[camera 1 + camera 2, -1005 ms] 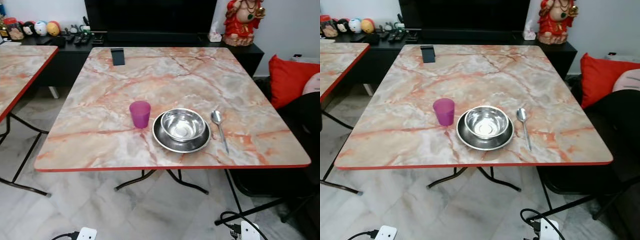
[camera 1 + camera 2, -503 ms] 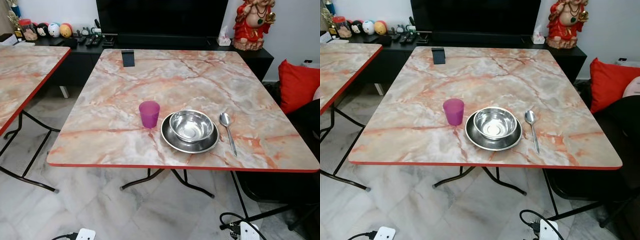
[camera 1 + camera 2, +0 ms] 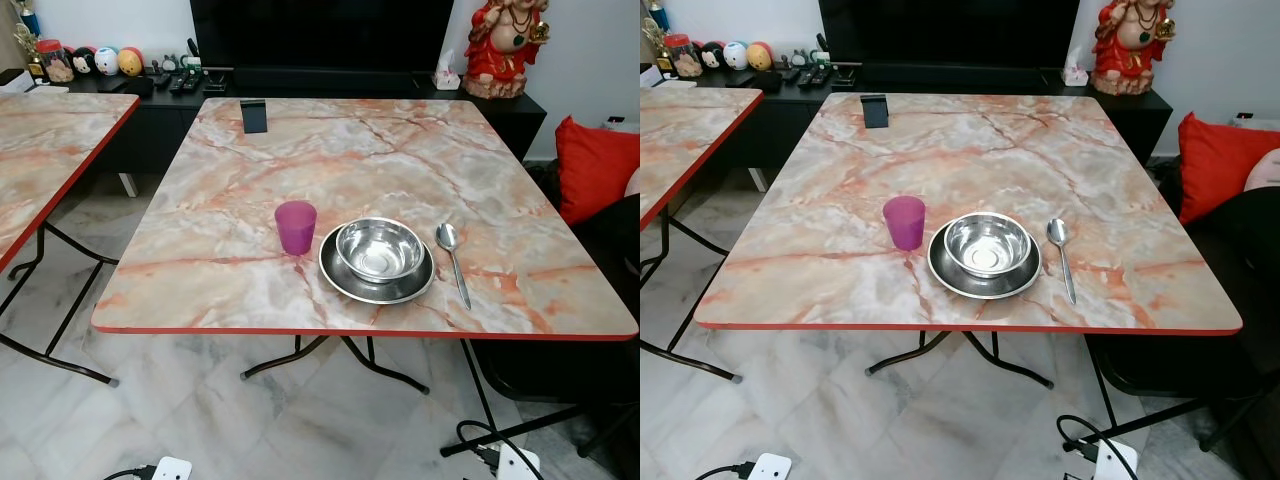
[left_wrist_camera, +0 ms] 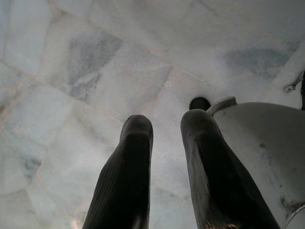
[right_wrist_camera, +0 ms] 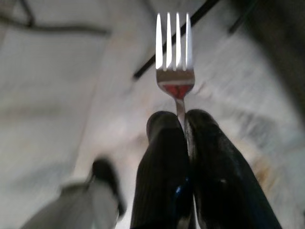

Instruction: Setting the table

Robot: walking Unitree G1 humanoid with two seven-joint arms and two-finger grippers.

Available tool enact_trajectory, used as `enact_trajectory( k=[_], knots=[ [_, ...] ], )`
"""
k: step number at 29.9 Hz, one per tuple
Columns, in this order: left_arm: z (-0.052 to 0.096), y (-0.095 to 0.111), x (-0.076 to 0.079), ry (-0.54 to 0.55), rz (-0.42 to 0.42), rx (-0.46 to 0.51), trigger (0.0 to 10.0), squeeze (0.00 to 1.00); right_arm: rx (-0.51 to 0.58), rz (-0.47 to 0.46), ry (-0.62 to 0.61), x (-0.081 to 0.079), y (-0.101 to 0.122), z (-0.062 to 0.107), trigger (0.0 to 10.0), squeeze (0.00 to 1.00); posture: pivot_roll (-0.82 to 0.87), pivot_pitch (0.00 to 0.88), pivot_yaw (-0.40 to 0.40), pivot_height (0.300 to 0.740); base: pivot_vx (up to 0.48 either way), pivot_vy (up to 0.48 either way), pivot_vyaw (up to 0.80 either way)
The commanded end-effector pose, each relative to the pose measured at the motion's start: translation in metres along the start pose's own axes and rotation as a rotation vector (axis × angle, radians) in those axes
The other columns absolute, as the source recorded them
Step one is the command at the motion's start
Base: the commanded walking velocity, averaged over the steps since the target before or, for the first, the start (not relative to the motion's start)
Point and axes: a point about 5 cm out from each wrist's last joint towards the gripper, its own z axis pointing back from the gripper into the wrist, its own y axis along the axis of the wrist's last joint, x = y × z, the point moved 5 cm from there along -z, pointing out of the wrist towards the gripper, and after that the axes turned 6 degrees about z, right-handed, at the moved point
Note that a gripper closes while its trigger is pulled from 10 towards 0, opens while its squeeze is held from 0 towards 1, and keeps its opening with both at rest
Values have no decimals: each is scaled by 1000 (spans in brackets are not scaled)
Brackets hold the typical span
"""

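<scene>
Fingers (image 5: 162, 176) of right gripper (image 5: 183, 125), black & ribbed, clenched on neck of shiny 4-tine metal fork (image 5: 174, 52); tines stick out past tips, blurred pale floor behind. Left gripper (image 4: 166, 125): 2 black ribbed fingers parted w/ a gap, nothing between them, hanging over white-grey veined marble floor tiles (image 4: 86, 62), beside a pale rounded part of robot's body.

Vs 0.5 s ago: whole head view shifted only slightly, so camera moved; things on table lie as before.

No readable writing or labels anywhere.

Square folding table w/ glossy pink-orange marble-pattern top & red edge (image 3: 300, 160), black metal legs. Near front edge, in a row: translucent magenta plastic cup (image 3: 295, 227) upright, just beside round steel plate (image 3: 376, 283) w/ polished steel bowl (image 3: 379, 248) sitting in it; steel spoon (image 3: 451, 256) to the right, apart from plate, handle toward front edge. Small dark phone-like slab (image 3: 254, 115) at far edge. Red figurine (image 3: 506, 45) on black TV cabinet behind; red cushion (image 3: 595, 170) at right.
</scene>
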Motion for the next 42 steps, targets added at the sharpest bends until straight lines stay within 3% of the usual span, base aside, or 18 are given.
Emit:
enact_trajectory(
  k=[1,6,10,14,17,21,22,23,27,30,31,34,35,36,38,42],
  knots=[
    [0,-2,0,-2,-12,-8,10000,0,148,-33,-107,12,24,2,10000,0,8,0,-7,727,0,0,0],
    [0,-2,0,-1,-13,-7,10000,0,223,-110,-214,36,44,1,10000,0,10,0,-9,727,0,0,0],
    [0,-2,1,0,-12,-6,10000,0,312,-130,-272,43,66,4,10000,0,14,0,-13,727,0,0,0],
    [0,-2,1,1,-10,-6,10000,0,327,-138,-341,52,70,6,10000,0,14,0,-13,727,0,0,0],
    [0,-2,1,1,-9,-6,10000,0,374,-132,-528,78,77,16,10000,0,14,0,-15,727,0,0,0],
    [0,-2,1,1,-9,-6,10000,0,391,-133,-560,82,80,19,10000,0,14,0,-15,727,0,0,0],
    [0,-2,1,1,-9,-6,10000,0,421,-142,-628,94,86,25,10000,0,8,0,-13,727,0,0,0],
    [0,-2,1,0,-10,-6,10000,0,456,-176,-741,116,97,34,10000,0,4,0,-12,727,0,0,0],
    [0,-2,1,-1,-11,-6,10000,0,534,-197,-785,130,120,43,10000,0,3,0,-12,727,0,0,0],
    [0,-2,1,0,-9,-3,10000,0,657,-204,-733,128,160,49,10000,0,0,0,-11,727,0,0,0],
    [0,-1,1,2,-8,-2,10000,0,742,-204,-691,123,188,54,10000,0,-1,0,-9,727,0,0,0],
    [0,-1,1,3,-7,-1,10000,0,820,-223,-635,117,213,62,10000,0,-1,0,-9,727,0,0,0],
    [0,-1,1,4,-1,2,10000,0,909,-229,-501,100,248,69,10000,0,1,0,-10,727,0,0,0],
    [0,-1,1,4,-1,2,10000,0,909,-229,-501,100,248,69,10000,0,1,0,-10,727,0,0,0],
    [0,-1,1,6,7,4,10000,0,1000,-228,-378,84,280,79,10000,0,8,0,-13,727,0,0,0],
    [0,0,0,9,15,6,10000,0,1045,-236,-273,73,308,90,10000,0,10,0,-9,727,0,0,0]
  ],
)
